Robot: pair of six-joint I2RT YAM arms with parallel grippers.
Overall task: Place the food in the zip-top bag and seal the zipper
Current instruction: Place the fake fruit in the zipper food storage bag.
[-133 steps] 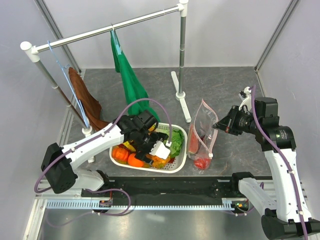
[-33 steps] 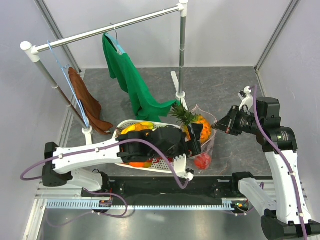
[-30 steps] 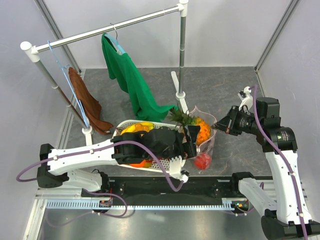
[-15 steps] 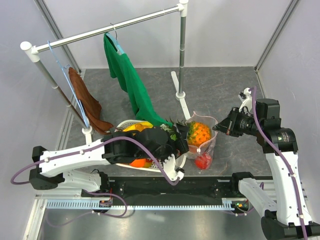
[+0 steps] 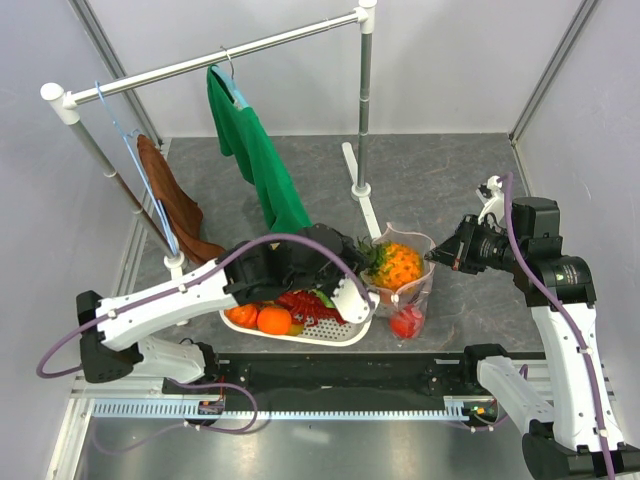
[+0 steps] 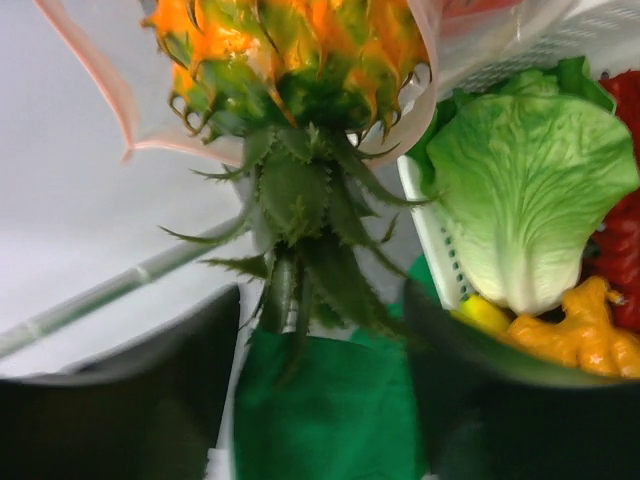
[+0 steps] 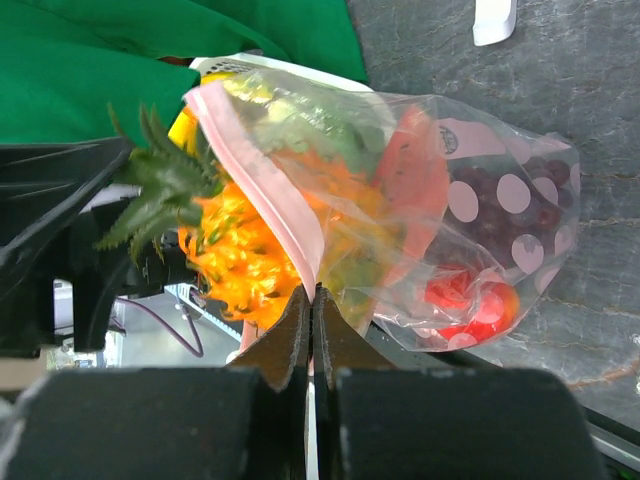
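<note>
The zip-top bag [image 5: 408, 292] stands open right of the white basket [image 5: 300, 337]. The pineapple [image 5: 398, 265] sits in its mouth, crown pointing left. My left gripper [image 5: 358, 265] is open just left of it; in the left wrist view the pineapple [image 6: 290, 60] has its crown leaves hanging between the spread fingers of the left gripper [image 6: 320, 330], which are not closed on them. My right gripper [image 5: 435, 255] is shut on the bag's rim; in the right wrist view the right gripper [image 7: 313, 292] pinches the pink zipper [image 7: 265, 190]. Grapes [image 7: 520, 215] and a red fruit [image 7: 465, 305] lie inside the bag.
The basket holds lettuce [image 6: 530, 190], orange and red toys [image 5: 272, 318]. A clothes rack stands behind, with a green shirt [image 5: 255, 160] hanging close to the left arm, a brown cloth [image 5: 170, 205] and a white foot [image 5: 362, 205] near the bag.
My left gripper carried the pineapple from the basket to the bag's mouth, let go and moved up. The right gripper has kept its hold on the rim.
</note>
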